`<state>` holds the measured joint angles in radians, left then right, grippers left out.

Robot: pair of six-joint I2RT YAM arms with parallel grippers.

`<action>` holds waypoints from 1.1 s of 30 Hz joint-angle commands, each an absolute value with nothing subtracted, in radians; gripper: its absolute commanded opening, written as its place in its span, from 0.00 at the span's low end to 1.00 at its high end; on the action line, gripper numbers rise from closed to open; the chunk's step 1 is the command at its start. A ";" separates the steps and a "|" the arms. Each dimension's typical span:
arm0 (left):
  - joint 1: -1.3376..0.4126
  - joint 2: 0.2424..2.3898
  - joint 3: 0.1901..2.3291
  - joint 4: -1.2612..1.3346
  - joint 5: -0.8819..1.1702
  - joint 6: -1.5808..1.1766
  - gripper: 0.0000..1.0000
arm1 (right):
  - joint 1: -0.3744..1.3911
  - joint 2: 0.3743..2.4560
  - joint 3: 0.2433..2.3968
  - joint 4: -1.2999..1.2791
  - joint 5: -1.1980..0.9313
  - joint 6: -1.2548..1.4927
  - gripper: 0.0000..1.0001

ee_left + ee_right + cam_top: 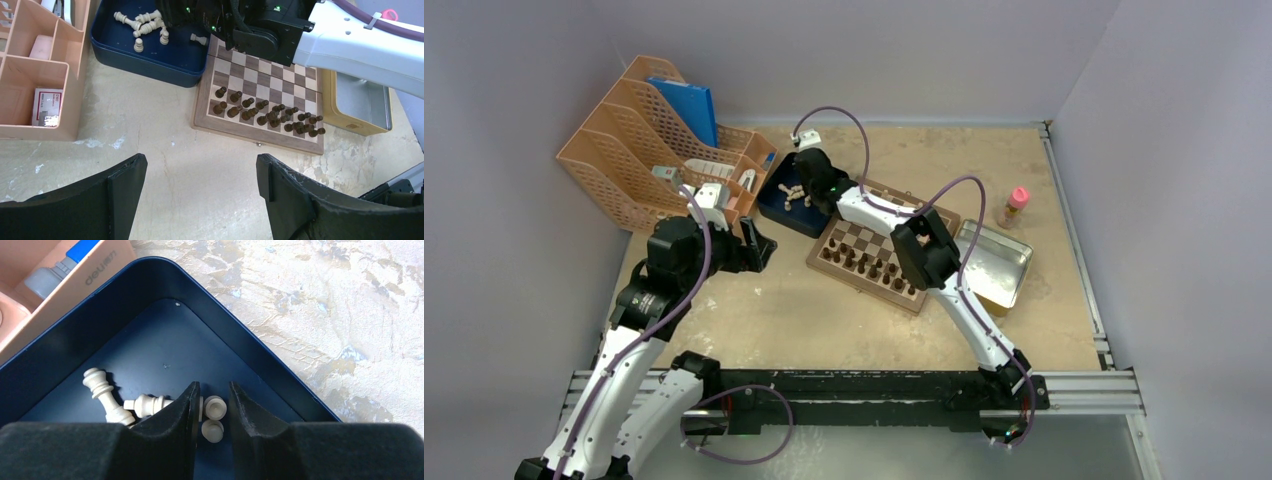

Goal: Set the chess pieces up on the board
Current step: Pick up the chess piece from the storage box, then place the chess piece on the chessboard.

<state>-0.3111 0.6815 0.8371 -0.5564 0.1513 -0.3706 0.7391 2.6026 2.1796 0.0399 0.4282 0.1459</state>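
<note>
Right arm fetching a beige pawn [215, 407] from the dark blue tray [250, 340] for the board [260, 80].

Nearest, the left gripper [200, 165] hovers wide open and empty over the table. Beyond it, the board carries dark pieces [270, 115] in its near rows. Farthest, the right gripper [214, 387] dips into the tray, jaws narrowly parted astride the lying pawn, not visibly pinching it. Other chess pieces [142, 27] lie alongside. The next move likely calls for clamping, lifting clear of the rim, and carrying to the board's far side.

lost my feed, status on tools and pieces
Left tool open, empty. Right tool straddling a light piece in blue tray, grip unconfirmed. Board holds dark pieces in its near rows.
</note>
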 commanded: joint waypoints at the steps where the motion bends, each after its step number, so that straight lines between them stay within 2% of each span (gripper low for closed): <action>1: -0.316 0.678 0.845 -0.520 0.145 -0.351 0.80 | 0.743 2.583 2.223 0.055 0.456 0.127 0.28; 5: -0.316 0.674 0.845 -0.517 0.147 -0.350 0.80 | 0.743 2.543 2.179 0.104 0.466 0.120 0.21; 10: -0.316 0.677 0.846 -0.517 0.150 -0.350 0.80 | 0.744 2.498 2.167 0.110 0.447 0.119 0.17; 24: -0.316 0.670 0.844 -0.518 0.150 -0.351 0.80 | 0.746 2.247 1.955 0.136 0.385 0.196 0.15; 33: -0.316 0.671 0.844 -0.517 0.153 -0.352 0.80 | 0.743 2.038 1.729 0.103 0.428 0.262 0.15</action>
<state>-0.3111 0.6811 0.8371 -0.5564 0.1520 -0.3706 0.7399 2.1448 1.8107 0.1078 0.3943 0.2115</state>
